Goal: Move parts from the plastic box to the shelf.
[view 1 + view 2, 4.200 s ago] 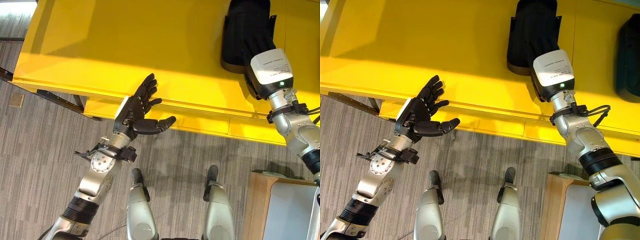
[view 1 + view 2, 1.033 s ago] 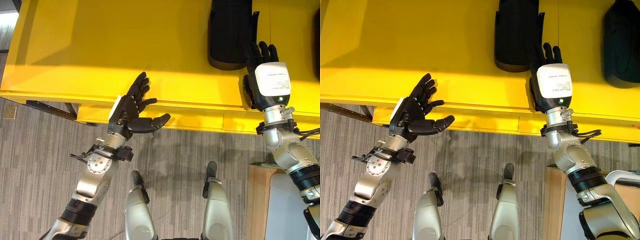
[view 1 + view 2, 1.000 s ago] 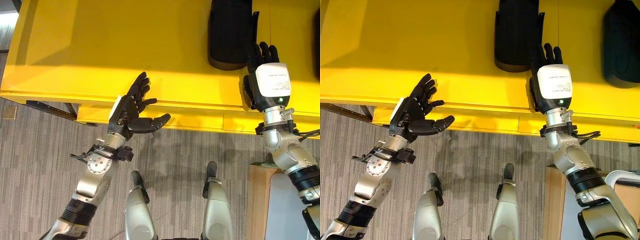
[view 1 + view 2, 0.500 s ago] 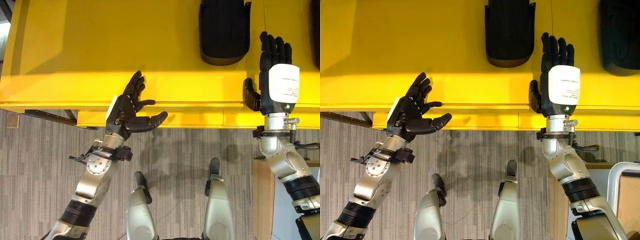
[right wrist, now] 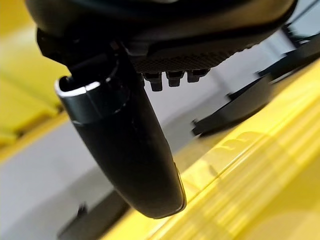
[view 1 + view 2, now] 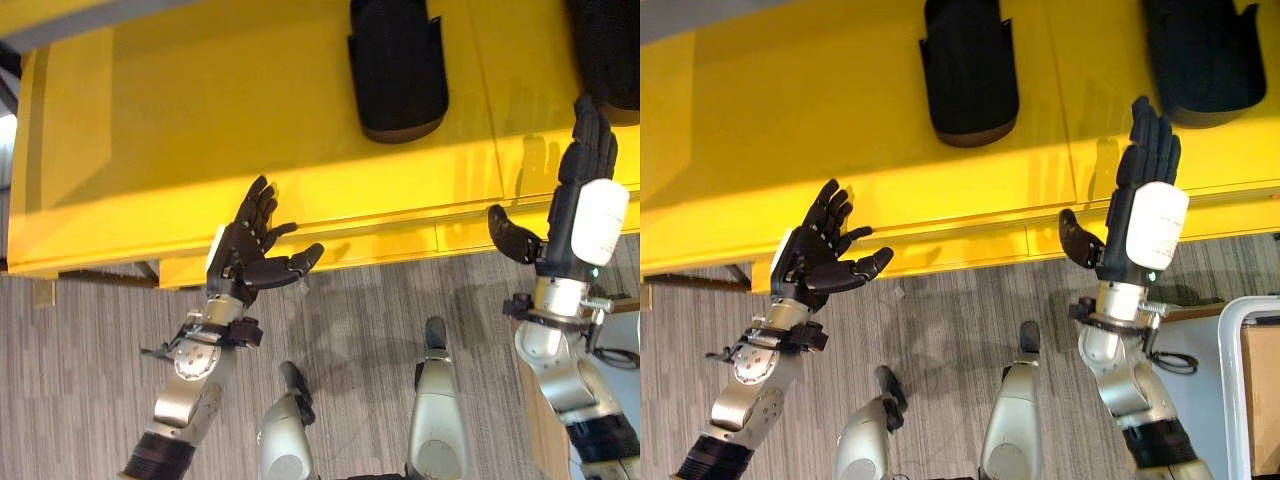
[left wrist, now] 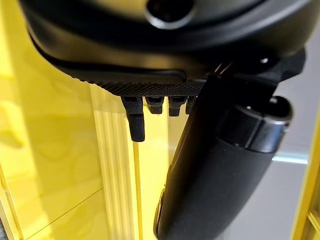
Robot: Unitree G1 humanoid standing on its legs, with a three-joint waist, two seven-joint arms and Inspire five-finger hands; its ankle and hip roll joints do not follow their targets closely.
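Observation:
Two black parts lie on the yellow shelf point(image 6: 180, 150): one point(image 6: 397, 65) at the top middle and another point(image 6: 1200, 55) at the top right. My right hand point(image 6: 585, 205) is open and empty, fingers straight, over the shelf's front edge, below and to the right of the middle part and clear of it. My left hand point(image 6: 245, 255) is open and empty too, held palm-in at the shelf's front edge on the left. In the right wrist view the thumb point(image 5: 130, 150) stands out straight above the yellow edge point(image 5: 240, 175).
Grey carpet floor point(image 6: 90, 380) lies below the shelf. A white-rimmed container point(image 6: 1240, 380) sits at the lower right beside my right arm. A dark bracket point(image 6: 100, 275) shows under the shelf's left end.
My right hand has let go of the middle black part and drawn back to the shelf's front edge. The camera has shifted, so the whole scene sits differently. The left hand has kept its pose.

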